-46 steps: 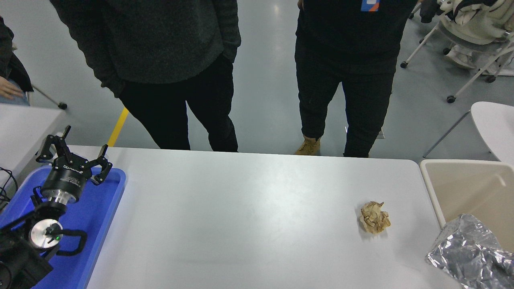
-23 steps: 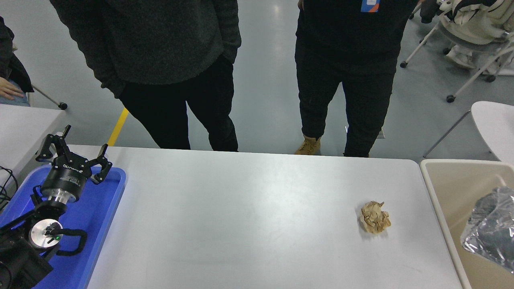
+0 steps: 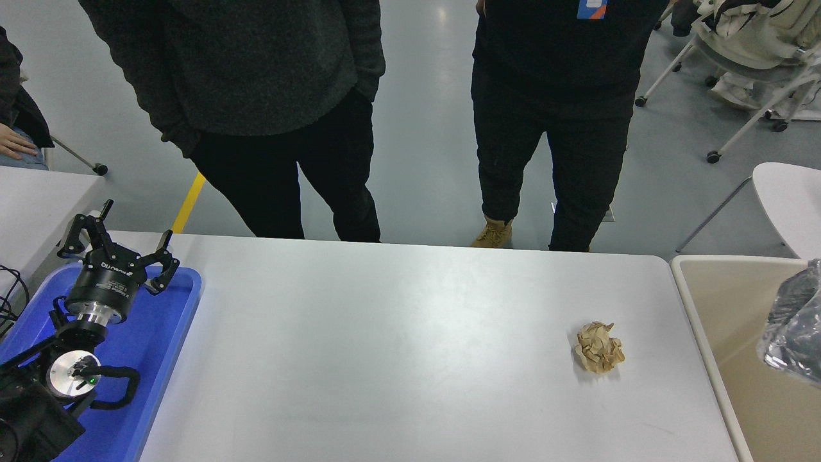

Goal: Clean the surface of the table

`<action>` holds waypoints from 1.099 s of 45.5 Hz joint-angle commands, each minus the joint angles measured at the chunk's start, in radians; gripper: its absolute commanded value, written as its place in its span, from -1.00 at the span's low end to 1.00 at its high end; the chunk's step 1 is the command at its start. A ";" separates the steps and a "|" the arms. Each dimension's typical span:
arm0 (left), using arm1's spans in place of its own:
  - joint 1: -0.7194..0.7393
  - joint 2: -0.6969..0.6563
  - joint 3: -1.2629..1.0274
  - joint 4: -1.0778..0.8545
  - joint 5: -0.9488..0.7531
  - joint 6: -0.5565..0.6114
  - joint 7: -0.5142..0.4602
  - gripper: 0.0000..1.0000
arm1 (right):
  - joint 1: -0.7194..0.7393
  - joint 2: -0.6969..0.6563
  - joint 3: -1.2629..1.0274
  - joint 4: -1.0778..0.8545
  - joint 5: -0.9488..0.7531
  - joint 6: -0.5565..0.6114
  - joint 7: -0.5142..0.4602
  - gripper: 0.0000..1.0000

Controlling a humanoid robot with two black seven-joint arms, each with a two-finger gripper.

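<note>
Nearest to us, at lower left, the left gripper (image 3: 118, 247) hangs parked over the blue tray (image 3: 160, 333), fingers spread apart and holding nothing; we judge it is kept there so it stays off the working area. At the right edge a crinkled silver foil shape (image 3: 792, 324) sits over the beige bin (image 3: 718, 301). We cannot tell whether it wraps the right arm or is loose trash, and no right gripper shows, so we cannot say how it stands. The bin butts against the desk's right end, probably so litter can go straight in.

The white desk surface (image 3: 385, 359) fills the middle of the view. One crumpled brown paper ball (image 3: 598, 347) lies on its right part, near the bin but apart from it. We judge this is what remains to clear.

Beyond the far edge two people (image 3: 256, 96) in dark clothes stand watching.
</note>
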 commanded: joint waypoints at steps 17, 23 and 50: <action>0.000 0.000 0.000 0.000 0.000 0.000 -0.002 1.00 | 0.003 0.000 0.016 -0.314 -0.013 -0.047 -0.003 -1.00; 0.000 0.000 0.000 0.000 0.000 0.001 0.000 1.00 | 0.003 0.067 0.002 -0.391 -0.004 -0.106 -0.012 -1.00; 0.000 0.000 0.002 0.000 0.000 -0.001 0.000 1.00 | -0.115 0.655 -0.293 -0.883 0.340 -0.501 -0.074 -1.00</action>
